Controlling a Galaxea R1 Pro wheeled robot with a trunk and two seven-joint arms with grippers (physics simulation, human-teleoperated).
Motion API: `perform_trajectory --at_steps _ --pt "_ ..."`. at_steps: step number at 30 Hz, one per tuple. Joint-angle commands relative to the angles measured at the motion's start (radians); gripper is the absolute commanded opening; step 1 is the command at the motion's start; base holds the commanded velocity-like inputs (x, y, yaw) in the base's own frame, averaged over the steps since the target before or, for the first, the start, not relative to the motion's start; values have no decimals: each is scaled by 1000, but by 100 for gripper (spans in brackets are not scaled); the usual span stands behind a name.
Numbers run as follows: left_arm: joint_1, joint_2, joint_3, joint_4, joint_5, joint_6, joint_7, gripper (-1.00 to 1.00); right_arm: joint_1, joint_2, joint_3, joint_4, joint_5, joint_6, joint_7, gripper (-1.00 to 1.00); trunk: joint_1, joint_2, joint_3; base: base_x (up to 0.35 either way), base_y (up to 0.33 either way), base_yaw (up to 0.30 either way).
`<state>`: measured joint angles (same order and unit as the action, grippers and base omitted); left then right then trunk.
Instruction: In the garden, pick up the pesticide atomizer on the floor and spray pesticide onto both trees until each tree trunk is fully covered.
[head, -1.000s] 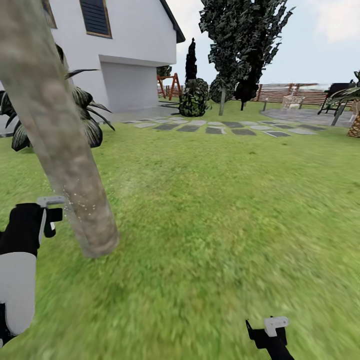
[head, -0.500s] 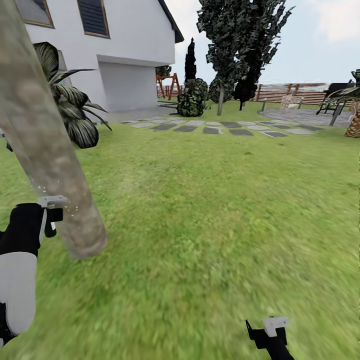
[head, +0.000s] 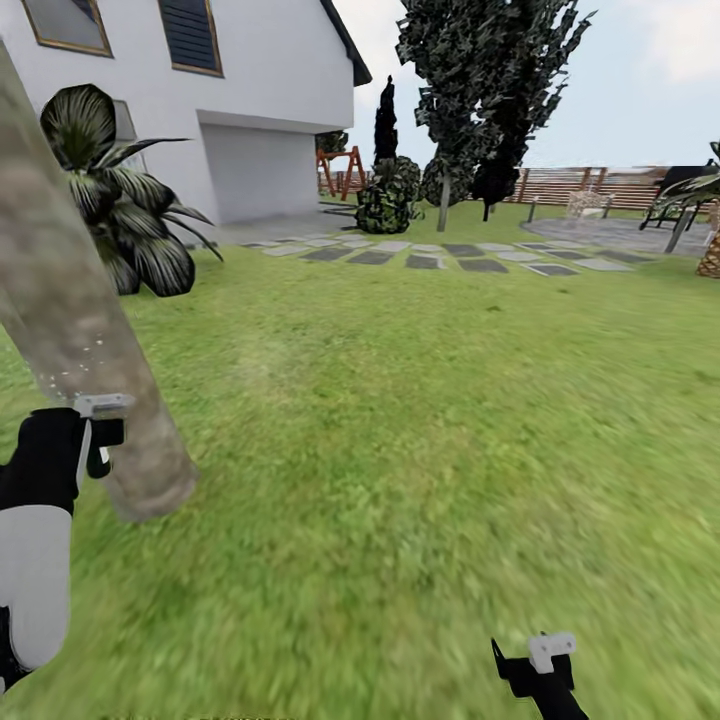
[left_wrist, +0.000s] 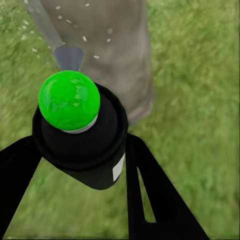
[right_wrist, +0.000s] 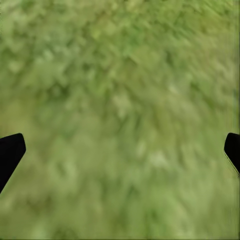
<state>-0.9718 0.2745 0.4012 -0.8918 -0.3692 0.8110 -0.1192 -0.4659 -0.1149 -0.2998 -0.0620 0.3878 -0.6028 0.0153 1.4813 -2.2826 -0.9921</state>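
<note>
Head cam background has stayed nearly fixed, but nearby tree trunk (head: 85, 330) now sits further left & its base (head: 150, 490) lower-left vs 1 s ago. Palm-like plant (head: 120, 200) (half hidden behind trunk before) now fully clear to trunk's right. More of house window (head: 65, 25) in frame. Spray specks (head: 70, 365) on trunk now left of the left gripper (head: 100, 430), were to its right.

A white house (head: 250, 90) with a garage door (head: 258, 172) faces the lawn (head: 430, 420), stepping stones (head: 440, 255) and a slat fence (head: 590, 185) under pale sky.
</note>
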Motion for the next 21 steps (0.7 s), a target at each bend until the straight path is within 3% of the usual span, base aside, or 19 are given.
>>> perform_trajectory --at_steps 1,3,6,11,13,17,19,21 --pt "-1 4 3 0 -11 3 -10 -100 0 0 -9 1 8 -3 2 100 0 0 -1 71 -272 262" --pt "17 8 3 2 -11 3 -10 -100 0 0 -9 1 8 -3 2 100 0 0 -1 147 -251 274" --pt "39 -6 -3 3 -9 2 -10 -100 0 0 -9 1 8 -3 2 100 0 0 -1 191 -231 277" --pt "34 -92 -5 3 -10 1 -5 -100 0 0 -9 1 8 -3 2 100 0 0 -1 257 -166 278" --pt "31 -103 -4 2 -10 0 -4 -100 0 0 -9 1 8 -3 2 100 0 0 -1 294 -91 278" --pt "37 -61 4 1 -15 0 -3 -100 0 0 -9 1 8 -3 2 100 0 0 -1 91 -12 278" --pt "42 -20 4 2 -14 1 -5 -100 0 0 -9 1 8 -3 2 100 0 0 -1 10 -1 278" --pt "44 -15 3 3 -13 1 -5 -100 0 0 -9 1 8 -3 2 100 0 0 -1 2 0 278"
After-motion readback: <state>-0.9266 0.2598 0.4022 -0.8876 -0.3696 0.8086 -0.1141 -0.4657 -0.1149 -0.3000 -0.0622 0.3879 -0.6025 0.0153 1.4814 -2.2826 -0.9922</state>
